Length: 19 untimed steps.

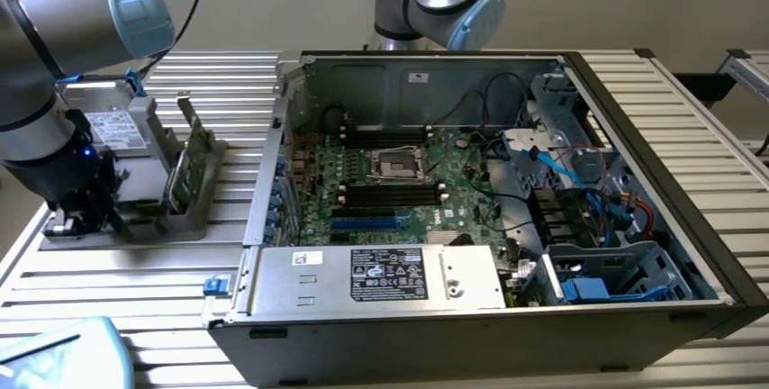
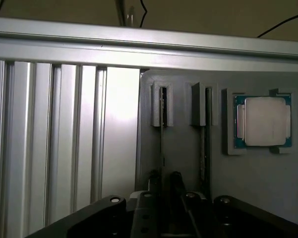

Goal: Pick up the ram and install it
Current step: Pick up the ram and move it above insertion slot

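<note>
Right under the wrist camera, hanging the gripper low over the grey holder, lined up with the middle of the ram. Not yet clamping that stick, still closing around it. Finding the ram standing on edge in its own groove of the holder, on the exterior view's left of the computer case, not yet inside it. Risking a bend or crack if squeezing off-centre on so thin a board. Lowering the risk of a tilt or a jam in the groove by closing near the middle rather than one end. Just beside, running a chance of nudging the second stick, parallel and close in the neighbouring groove. Farther along the holder, leaving the silver processor apart, probably out of harm's way. Beyond, facing the case's upright side wall between holder and motherboard: courting a knock by travelling too low. Farthest, looking at narrow black slots with blue cables nearby: inviting a skewed seating or a snagged wire through slight misalignment.
</note>
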Tool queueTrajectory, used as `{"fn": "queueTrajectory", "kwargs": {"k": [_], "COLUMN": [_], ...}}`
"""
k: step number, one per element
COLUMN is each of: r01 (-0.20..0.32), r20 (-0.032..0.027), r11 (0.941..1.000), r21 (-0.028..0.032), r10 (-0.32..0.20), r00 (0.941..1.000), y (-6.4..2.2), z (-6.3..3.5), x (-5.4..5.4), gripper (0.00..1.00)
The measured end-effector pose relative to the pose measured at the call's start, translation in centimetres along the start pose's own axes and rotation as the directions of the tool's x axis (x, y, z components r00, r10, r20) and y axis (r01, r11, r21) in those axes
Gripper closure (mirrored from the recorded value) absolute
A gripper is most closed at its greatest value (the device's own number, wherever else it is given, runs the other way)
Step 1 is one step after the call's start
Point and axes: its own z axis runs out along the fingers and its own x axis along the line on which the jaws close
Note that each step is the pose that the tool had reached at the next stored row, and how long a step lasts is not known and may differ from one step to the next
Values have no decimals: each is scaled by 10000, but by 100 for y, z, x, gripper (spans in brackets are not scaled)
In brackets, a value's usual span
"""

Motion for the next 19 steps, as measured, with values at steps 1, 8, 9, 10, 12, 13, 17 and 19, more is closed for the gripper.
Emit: {"fn": "queueTrajectory", "kwargs": {"k": [1, 8, 9, 10, 12, 13, 17, 19], "r01": [1, -1, -1, -2, -2, -2, -3, -2], "r20": [2, 1, 0, 1, 1, 1, 2, 2], "r11": [10000, 10000, 10000, 10000, 10000, 10000, 10000, 10000], "r21": [-2, -20, -24, -25, -28, -31, -35, -37], "r10": [-1, 1, 1, 2, 2, 2, 3, 2], "r00": [10000, 10000, 10000, 10000, 10000, 10000, 10000, 10000], "y": [0, -1, -1, -1, -1, -1, -2, -2], "z": [1, 10, 11, 12, 16, 18, 23, 23], "x": [1, 3, 4, 4, 4, 5, 5, 5], "gripper": [84, 85, 85, 85, 85, 85, 85, 85]}}
